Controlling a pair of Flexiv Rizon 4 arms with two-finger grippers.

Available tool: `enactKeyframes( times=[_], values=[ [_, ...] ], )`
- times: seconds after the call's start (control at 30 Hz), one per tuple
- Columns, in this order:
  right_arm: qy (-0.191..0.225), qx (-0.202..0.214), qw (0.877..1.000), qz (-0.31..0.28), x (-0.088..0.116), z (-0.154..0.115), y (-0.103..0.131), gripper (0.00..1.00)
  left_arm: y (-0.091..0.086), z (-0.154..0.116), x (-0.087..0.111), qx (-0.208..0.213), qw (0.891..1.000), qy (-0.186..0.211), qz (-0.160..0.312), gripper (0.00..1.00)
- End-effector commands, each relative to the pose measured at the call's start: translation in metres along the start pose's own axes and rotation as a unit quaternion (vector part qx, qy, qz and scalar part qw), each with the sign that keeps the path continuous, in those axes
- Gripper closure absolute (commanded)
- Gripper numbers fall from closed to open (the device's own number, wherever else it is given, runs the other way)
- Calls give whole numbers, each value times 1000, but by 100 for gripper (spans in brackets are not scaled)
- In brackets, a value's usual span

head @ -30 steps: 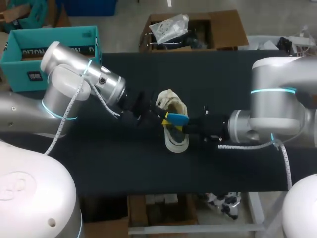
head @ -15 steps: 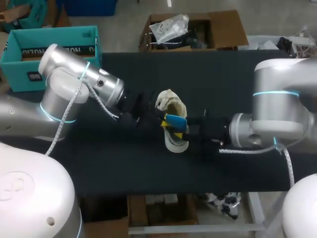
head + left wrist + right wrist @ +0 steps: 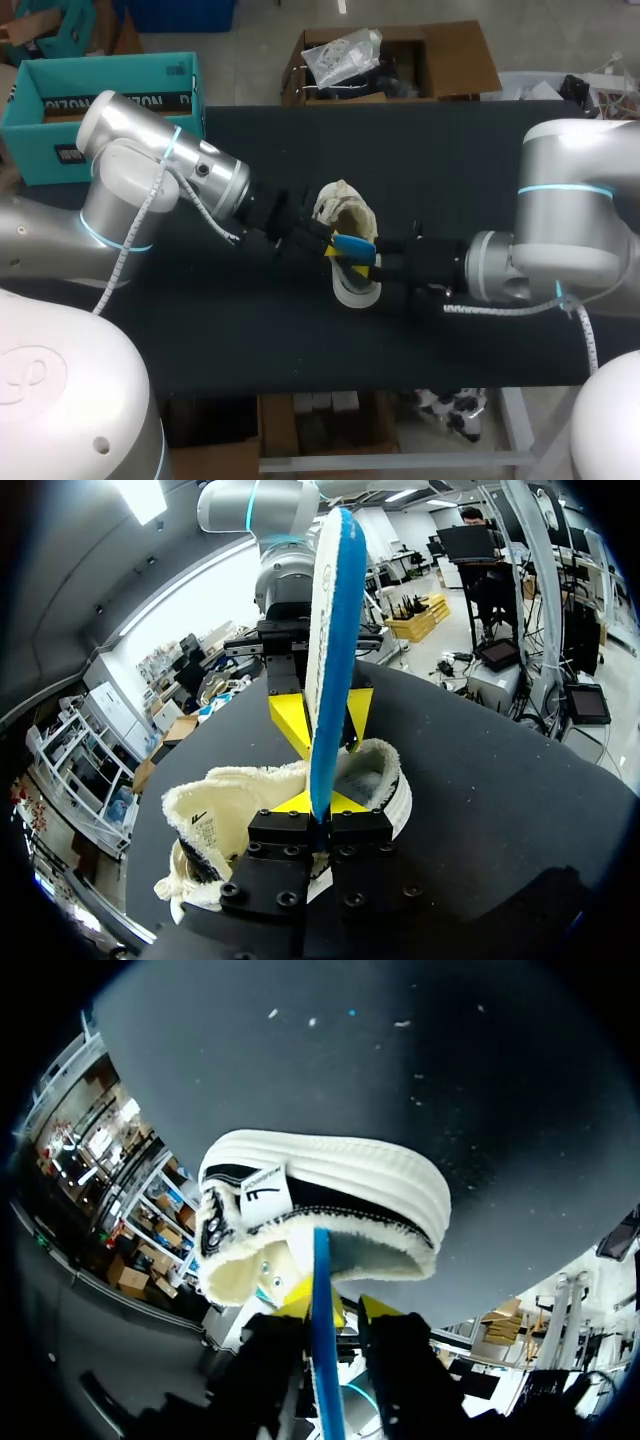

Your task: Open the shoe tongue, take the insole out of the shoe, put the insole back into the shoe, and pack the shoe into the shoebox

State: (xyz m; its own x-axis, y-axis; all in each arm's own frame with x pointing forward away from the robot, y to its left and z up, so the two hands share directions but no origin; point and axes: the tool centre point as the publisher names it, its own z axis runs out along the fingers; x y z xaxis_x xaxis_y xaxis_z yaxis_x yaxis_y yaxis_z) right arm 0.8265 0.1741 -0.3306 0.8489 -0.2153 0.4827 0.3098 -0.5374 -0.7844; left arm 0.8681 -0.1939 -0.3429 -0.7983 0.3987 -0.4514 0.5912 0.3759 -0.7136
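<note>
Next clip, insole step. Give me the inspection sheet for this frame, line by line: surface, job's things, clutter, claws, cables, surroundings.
Surface: black table, flat.
Job's things: cream fleece-lined shoe on the table between the arms; blue insole held edge-on over its opening; open teal box, probably the shoebox, beyond the table's far left corner.
Clutter: nothing seen.
Claws: left claw shut on the insole; right claw at the insole from the opposite side, grip unclear.
Cables: left coiled cable and right coiled cable run along their arms, both off the shoe.
Surroundings: nothing seen reaching over the table.
</note>
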Motion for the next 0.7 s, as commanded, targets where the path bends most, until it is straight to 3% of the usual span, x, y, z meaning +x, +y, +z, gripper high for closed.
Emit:
enactKeyframes(
  times=[0.03,0.23,0.27,0.3,0.33,0.37,0.4,0.43,0.47,0.5,0.57,0.6,0.63,0.7],
  values=[
    [9,-1,1000,-6,-3,-2,-4,100,-1,1,2,-3,1000,-4,-1,100],
    [11,0,1000,-11,-5,-3,-6,100,1,0,3,-6,1000,-5,-5,100],
    [11,0,1000,-11,-4,-3,-6,100,-1,-1,3,-3,1000,-5,-7,82],
    [10,0,1000,-12,-4,-3,-6,100,-3,-2,4,-1,1000,-4,-7,51],
    [10,0,1000,-12,-3,-3,-6,100,-5,-3,4,3,1000,-4,-5,29],
    [9,0,1000,-13,-2,-3,-6,100,-8,-3,5,6,1000,-4,-2,16],
    [8,0,1000,-13,-1,-2,-5,100,-11,-4,6,9,1000,-4,2,13],
    [8,1,1000,-13,0,-2,-4,100,-14,-5,7,13,1000,-4,4,15],
    [7,1,1000,-13,0,-2,-4,100,-16,-5,7,16,1000,-6,6,26],
    [6,2,1000,-13,0,-1,-3,100,-18,-6,7,19,1000,-6,8,51],
    [6,4,1000,-13,1,0,-1,100,-21,-6,7,22,1000,-8,13,74],
    [5,5,1000,-13,1,0,-1,100,-22,-6,8,22,1000,-8,14,95],
    [4,6,1000,-12,1,0,0,100,-22,-5,7,22,1000,-8,15,100],
    [2,9,1000,-11,2,2,2,100,-21,-2,7,21,1000,-9,17,100]
  ],
)
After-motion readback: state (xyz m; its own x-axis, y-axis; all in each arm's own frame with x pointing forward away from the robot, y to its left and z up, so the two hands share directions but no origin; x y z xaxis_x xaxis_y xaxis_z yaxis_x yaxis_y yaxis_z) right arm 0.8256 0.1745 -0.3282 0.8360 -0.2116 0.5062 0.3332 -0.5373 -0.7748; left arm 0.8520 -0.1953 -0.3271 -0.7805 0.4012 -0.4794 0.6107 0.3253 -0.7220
